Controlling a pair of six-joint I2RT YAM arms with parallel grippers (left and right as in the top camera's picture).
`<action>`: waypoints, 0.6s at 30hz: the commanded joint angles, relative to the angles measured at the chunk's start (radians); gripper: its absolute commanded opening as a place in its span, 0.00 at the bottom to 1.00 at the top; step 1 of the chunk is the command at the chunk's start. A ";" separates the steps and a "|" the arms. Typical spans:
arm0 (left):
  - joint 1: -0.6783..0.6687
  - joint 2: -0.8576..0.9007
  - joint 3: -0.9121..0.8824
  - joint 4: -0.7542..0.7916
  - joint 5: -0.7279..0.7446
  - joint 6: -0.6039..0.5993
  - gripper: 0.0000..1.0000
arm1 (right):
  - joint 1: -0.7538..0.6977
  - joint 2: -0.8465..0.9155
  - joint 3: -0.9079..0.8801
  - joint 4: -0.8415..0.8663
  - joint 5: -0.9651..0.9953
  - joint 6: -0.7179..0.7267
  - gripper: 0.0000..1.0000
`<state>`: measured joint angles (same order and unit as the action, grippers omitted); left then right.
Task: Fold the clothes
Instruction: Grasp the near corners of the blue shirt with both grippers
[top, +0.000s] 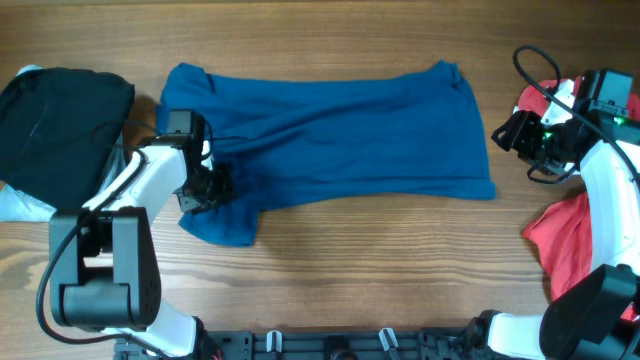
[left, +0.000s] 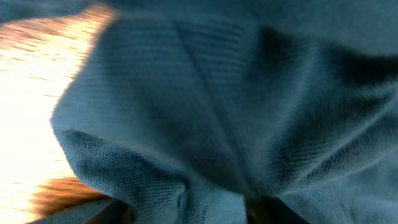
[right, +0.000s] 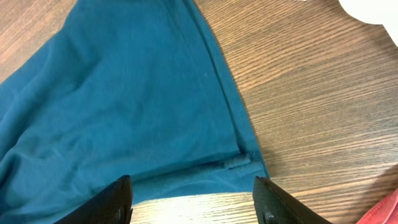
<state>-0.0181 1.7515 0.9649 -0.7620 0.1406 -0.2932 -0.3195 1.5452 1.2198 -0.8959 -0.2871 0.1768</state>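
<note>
The dark blue T-shirt (top: 330, 130) lies spread across the middle of the wooden table, with its sleeve end on the left. My left gripper (top: 205, 190) is down on that left part near the front sleeve. In the left wrist view, blue cloth (left: 217, 93) fills the frame and bunches up between the two dark fingers of the left gripper (left: 189, 211), which is closing on it. My right gripper (top: 505, 130) hovers just past the shirt's right hem. In the right wrist view the right gripper (right: 193, 199) stands open over the hem corner (right: 242, 162), holding nothing.
A black garment (top: 60, 110) is piled at the far left, with a pale blue one (top: 20, 205) peeking out beneath it. Red cloth (top: 570, 240) lies at the right edge beside the right arm, and more red cloth (top: 530, 98) behind the right gripper.
</note>
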 joint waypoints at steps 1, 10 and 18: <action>-0.012 0.021 -0.013 0.003 0.022 0.006 0.20 | 0.000 0.006 -0.002 -0.017 0.010 -0.019 0.63; -0.011 -0.038 -0.011 -0.142 0.023 0.005 0.04 | 0.000 0.007 -0.091 -0.083 0.061 -0.016 0.64; 0.021 -0.061 -0.011 -0.233 -0.033 -0.031 0.04 | 0.001 0.007 -0.241 0.019 0.058 0.147 0.64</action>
<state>-0.0193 1.7088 0.9585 -0.9951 0.1352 -0.2939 -0.3195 1.5459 1.0130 -0.9092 -0.2417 0.2325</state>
